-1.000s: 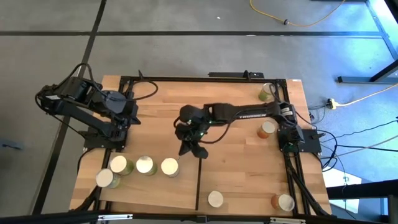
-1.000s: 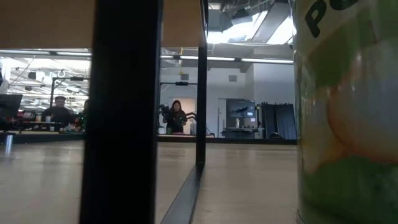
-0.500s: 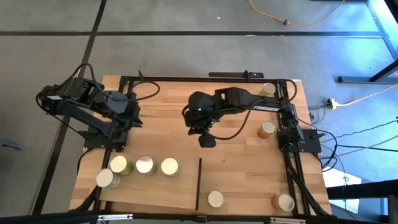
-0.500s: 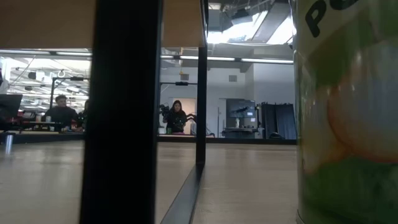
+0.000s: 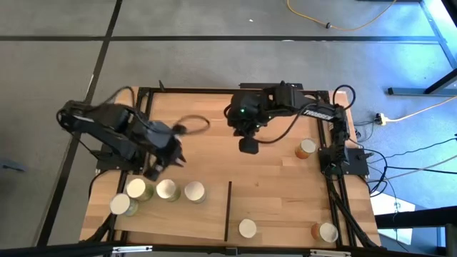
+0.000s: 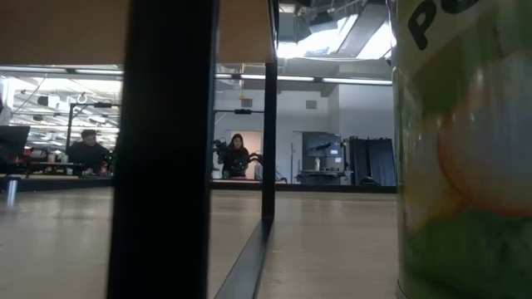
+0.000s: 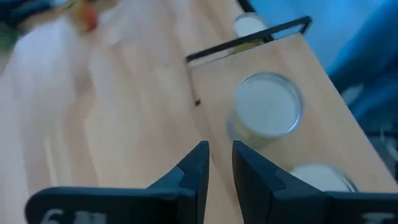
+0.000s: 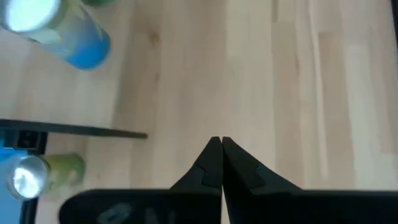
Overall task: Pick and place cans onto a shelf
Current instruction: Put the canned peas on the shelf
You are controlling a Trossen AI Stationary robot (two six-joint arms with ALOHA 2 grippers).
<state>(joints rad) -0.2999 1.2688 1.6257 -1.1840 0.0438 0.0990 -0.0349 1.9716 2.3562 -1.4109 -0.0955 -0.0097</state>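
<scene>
Four cans with pale tops (image 5: 166, 189) stand upright in a row on the pale shelf panel (image 5: 178, 218) at the near left, left of its thin dark divider (image 5: 228, 207). My left gripper (image 5: 170, 155) hovers just beyond this row, its fingers a narrow gap apart and empty. In the left wrist view (image 7: 217, 155) a can (image 7: 267, 106) stands just ahead of the gripper. My right gripper (image 5: 248, 145) is shut and empty over bare wood at the table's far middle; it also shows in the right wrist view (image 8: 217, 149).
Single cans stand at the near middle (image 5: 247, 228), the near right corner (image 5: 328, 232) and the right edge (image 5: 305, 148). A green can (image 6: 465, 149) fills the right of the low view, and dark uprights (image 6: 162, 149) stand in front. People sit in the room behind.
My left arm has swung from its place at the far left toward the near edge and the right, and its gripper now hovers just beyond the row of cans. My right gripper has drawn back from the divider toward the table's far edge. The cans have not moved.
</scene>
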